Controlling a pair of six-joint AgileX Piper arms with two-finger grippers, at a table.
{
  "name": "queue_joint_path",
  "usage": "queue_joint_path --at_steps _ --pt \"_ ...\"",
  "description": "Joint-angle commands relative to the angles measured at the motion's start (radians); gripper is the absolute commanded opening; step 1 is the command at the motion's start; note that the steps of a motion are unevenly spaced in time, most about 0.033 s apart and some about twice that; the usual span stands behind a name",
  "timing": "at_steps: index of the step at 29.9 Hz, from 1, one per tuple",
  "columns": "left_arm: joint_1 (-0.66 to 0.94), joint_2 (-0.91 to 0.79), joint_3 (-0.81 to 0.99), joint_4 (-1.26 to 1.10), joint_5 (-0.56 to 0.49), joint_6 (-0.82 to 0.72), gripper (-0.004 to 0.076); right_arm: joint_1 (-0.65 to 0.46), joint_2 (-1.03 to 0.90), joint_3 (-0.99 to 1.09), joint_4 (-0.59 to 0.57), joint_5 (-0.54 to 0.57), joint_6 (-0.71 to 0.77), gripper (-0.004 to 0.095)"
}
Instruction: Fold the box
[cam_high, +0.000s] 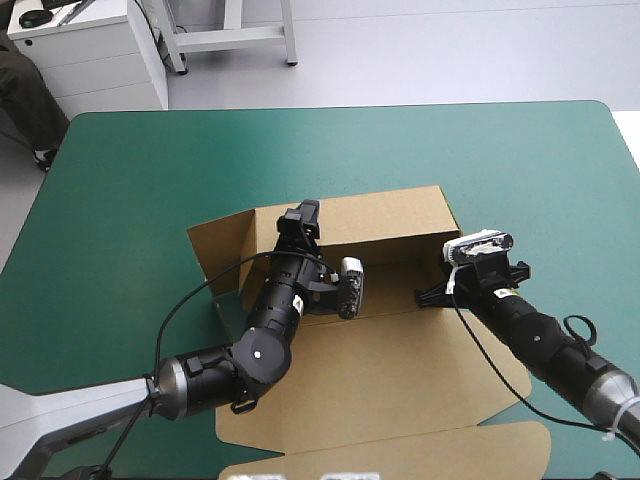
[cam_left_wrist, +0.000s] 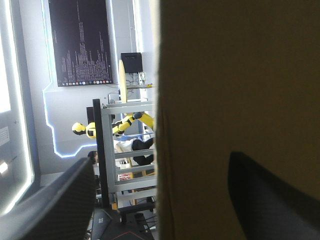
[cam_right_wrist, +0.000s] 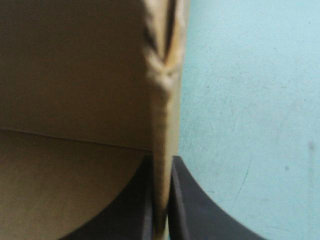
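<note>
The brown box lies mid-table, its back wall raised and its lid flat toward the front edge. A side flap stands out at its left. My left gripper points up at the left part of the back wall. In the left wrist view its fingers stand wide apart, open, with the edge of the board wall between them. My right gripper is at the box's right side wall. In the right wrist view it is shut on the upright board edge, one finger inside and one outside.
The teal-green cover surrounds the box and shows beside the pinched wall. The lid's front flap reaches almost to the table's near edge. A white cabinet stands beyond the far left corner.
</note>
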Motion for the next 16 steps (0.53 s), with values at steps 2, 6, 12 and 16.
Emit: queue_joint_path --at_steps 2,6,12,16 --pt "-0.091 -0.034 -0.026 0.099 0.159 -0.016 0.0527 -0.002 0.049 -0.100 0.025 -0.078 0.002 -0.0018" --pt "-0.162 -0.034 -0.026 0.099 0.231 -0.016 0.0524 -0.026 0.114 -0.176 0.026 -0.068 -0.008 -0.0019" --pt "-0.233 -0.034 -0.026 0.099 0.279 -0.016 0.0459 -0.073 0.173 -0.247 0.026 -0.013 -0.008 -0.0019" --pt "-0.246 -0.037 -0.026 0.047 0.251 0.058 0.0040 -0.074 0.173 -0.249 0.026 -0.004 -0.008 -0.0019"
